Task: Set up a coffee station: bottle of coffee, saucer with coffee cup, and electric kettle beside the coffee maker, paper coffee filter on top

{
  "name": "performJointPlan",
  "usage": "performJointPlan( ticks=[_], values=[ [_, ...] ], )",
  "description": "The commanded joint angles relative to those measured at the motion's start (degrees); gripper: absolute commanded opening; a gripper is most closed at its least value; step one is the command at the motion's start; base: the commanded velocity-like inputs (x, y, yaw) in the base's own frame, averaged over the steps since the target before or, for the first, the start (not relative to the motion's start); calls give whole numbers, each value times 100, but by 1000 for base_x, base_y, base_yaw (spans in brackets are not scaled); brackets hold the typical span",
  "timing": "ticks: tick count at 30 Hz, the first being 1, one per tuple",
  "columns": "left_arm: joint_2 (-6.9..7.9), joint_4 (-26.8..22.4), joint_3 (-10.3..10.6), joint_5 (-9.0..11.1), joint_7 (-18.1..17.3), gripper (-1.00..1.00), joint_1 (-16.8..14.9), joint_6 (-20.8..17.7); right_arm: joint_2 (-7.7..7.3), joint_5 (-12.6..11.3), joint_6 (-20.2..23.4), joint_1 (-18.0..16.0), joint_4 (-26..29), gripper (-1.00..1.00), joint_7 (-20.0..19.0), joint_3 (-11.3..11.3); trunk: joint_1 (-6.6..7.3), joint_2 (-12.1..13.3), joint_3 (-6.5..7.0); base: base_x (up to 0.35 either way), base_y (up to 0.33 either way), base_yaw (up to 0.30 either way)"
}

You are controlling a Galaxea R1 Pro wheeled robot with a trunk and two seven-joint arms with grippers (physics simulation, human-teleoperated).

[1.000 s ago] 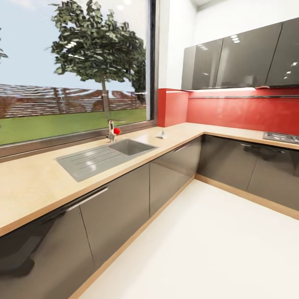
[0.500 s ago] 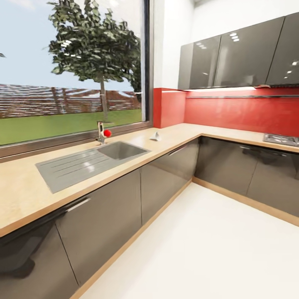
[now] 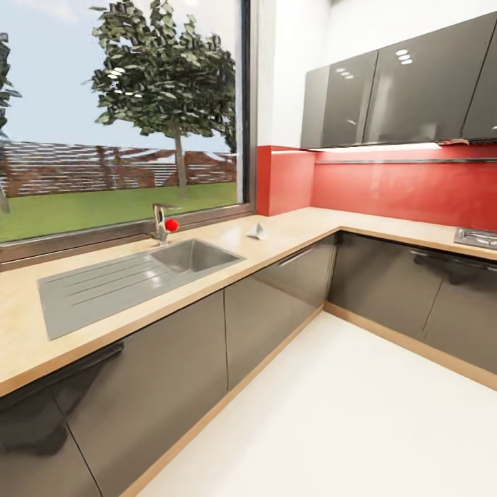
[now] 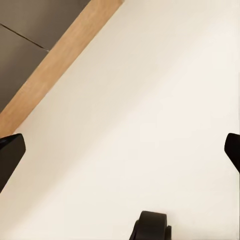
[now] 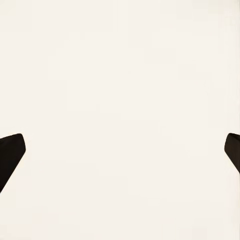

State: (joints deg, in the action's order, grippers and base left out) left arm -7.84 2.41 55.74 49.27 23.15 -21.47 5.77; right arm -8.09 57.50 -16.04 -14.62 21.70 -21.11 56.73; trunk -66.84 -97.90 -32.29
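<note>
A small white folded paper coffee filter (image 3: 257,231) lies on the light wooden countertop (image 3: 290,231), to the right of the sink and near the corner. The left wrist view has my left gripper (image 4: 120,150) open over the pale floor, its dark fingertips (image 4: 10,155) far apart with nothing between them. My right gripper (image 5: 120,150) is likewise open above bare floor, with its fingertips (image 5: 10,150) at the picture's edges. The coffee maker, bottle of coffee, saucer, cup and kettle are out of view.
An L-shaped counter with dark glossy cabinets (image 3: 276,297) runs under a large window. It holds a steel sink (image 3: 131,273) with a tap (image 3: 162,222) and, at the far right, a hob (image 3: 476,238). Wall cupboards (image 3: 400,90) hang above a red backsplash. White floor (image 3: 345,414) lies ahead.
The whole picture has shifted: sink and tap sit further left and the hob further right, so the camera has moved. Nothing on the counter has moved.
</note>
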Motion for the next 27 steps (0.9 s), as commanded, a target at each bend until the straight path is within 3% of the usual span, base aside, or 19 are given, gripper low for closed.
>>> performJointPlan(
  ticks=[1,11,27],
  values=[
    [-8,22,42,49,-6,100,-6,30,1,42,-31,-6,1,100,-33,49,-2,-3,-3,261,-213,235],
    [-16,22,42,48,-4,100,2,30,-2,42,-31,-6,1,100,-35,49,-2,-3,25,246,-225,241],
    [-42,14,45,48,-3,100,11,34,-6,42,-31,-6,-8,100,-33,49,-2,-3,28,102,-291,246]
  ],
)
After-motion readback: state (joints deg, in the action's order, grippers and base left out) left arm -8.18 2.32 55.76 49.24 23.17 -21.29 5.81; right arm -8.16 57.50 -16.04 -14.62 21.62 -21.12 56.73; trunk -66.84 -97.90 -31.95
